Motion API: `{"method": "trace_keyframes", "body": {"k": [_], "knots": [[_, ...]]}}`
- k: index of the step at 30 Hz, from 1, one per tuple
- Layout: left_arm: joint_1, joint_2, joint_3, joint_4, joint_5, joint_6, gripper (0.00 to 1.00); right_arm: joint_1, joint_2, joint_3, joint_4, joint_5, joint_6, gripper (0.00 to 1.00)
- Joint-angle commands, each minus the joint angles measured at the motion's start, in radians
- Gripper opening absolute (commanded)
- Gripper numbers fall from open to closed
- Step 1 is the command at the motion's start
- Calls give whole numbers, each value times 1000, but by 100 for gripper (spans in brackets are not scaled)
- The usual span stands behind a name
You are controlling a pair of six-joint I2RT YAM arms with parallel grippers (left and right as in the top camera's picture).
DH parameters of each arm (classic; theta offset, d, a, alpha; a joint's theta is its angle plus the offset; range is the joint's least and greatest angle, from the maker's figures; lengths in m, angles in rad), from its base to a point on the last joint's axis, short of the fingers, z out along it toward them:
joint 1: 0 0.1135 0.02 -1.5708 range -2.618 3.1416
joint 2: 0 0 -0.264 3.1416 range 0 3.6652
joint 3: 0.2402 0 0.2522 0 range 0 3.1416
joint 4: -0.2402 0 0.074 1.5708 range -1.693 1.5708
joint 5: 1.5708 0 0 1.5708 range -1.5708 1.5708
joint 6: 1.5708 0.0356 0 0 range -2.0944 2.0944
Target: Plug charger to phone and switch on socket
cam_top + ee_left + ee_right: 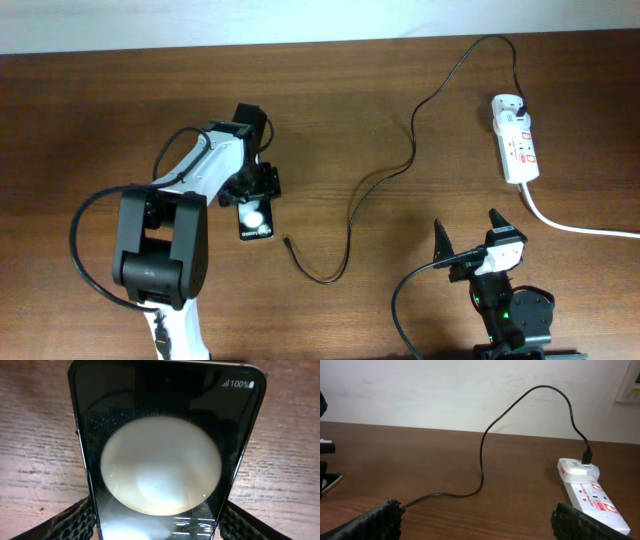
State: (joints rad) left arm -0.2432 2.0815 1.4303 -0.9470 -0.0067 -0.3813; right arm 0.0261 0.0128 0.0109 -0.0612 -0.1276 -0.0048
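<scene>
While arm hides upper end of phone [256, 225], left jaws pinch it — right jaws spread.

phone [256, 222]: left on tabletop [100, 100] | socket [516, 142]: far right | charger [413, 140]: plugged into socket's far end, loose end just right of phone

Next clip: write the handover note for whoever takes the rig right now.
Left gripper: shut on the phone, which lies screen up.
Right gripper: open, empty, away from everything.
Charger: plug is in the socket; the free connector lies loose just right of the phone, not inserted.
Left to do: put the connector into the phone and switch the socket on. The switch state is unreadable.
</scene>
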Motion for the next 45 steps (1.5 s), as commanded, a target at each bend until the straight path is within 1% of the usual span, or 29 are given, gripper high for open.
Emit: {"method": "trace_keyframes", "body": {"k": [1,6,12,17,19,21,28,30,34,45], "knots": [[-6,71,-55,-18,-42,13,80,6,-10,-5,-7,5,-6,99],[-1,71,-55,28,-46,-12,77,6,-10,-5,-7,5,-6,99],[55,71,-55,89,-36,-78,81,6,-10,-5,-7,5,-6,99],[56,71,-55,89,-31,-77,82,6,-10,-5,-7,5,-6,99],[56,71,-55,79,-31,-77,94,6,-10,-5,-7,5,-6,99],[56,71,-55,76,-31,-74,100,6,-10,-5,-7,5,-6,99],[56,71,-55,64,-31,-73,99,6,-10,-5,-7,5,-6,99],[55,71,-55,61,-30,-40,99,6,-10,-5,-7,5,-6,99],[55,71,-55,64,-24,-20,99,6,-10,-5,-7,5,-6,99],[55,71,-55,72,-12,-21,99,6,-10,-5,-7,5,-6,99]]}}
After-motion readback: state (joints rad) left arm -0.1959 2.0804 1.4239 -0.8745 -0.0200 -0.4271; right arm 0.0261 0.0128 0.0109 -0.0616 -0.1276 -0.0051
